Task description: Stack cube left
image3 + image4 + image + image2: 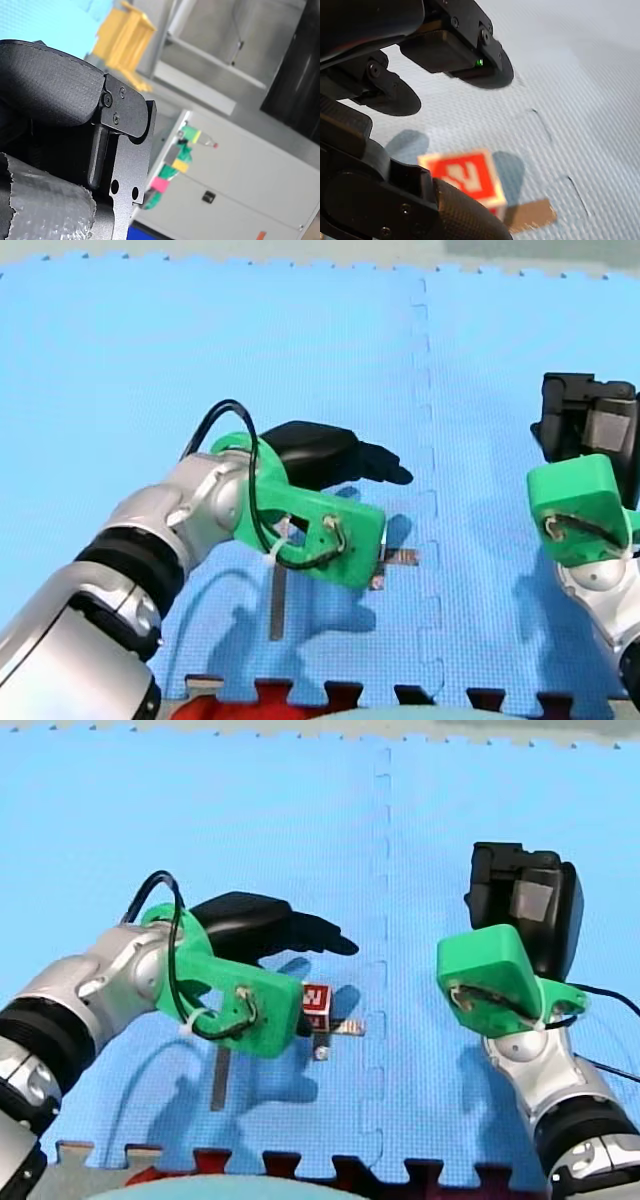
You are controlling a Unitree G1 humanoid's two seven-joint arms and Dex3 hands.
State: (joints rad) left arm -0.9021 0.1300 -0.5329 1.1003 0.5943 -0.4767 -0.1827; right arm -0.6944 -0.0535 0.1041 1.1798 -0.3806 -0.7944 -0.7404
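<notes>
— Blue foam mat [120, 810], fine, but where's the cube?
— The red cube [316, 1003], with white lettering, sits on the mat toward 6 o'clock from the mat's middle, just beside a grey tape strip [343, 1029]. The green wrist mount [245, 1010] on the left arm covers its near side.
— And the left hand [270, 925]?
— At 11 o'clock from the cube, near it but not touching. It's empty and uncurled.
— The right hand [525, 905]?
— At 2 o'clock, well apart from the cube. How far open it is, I cannot tell
</notes>
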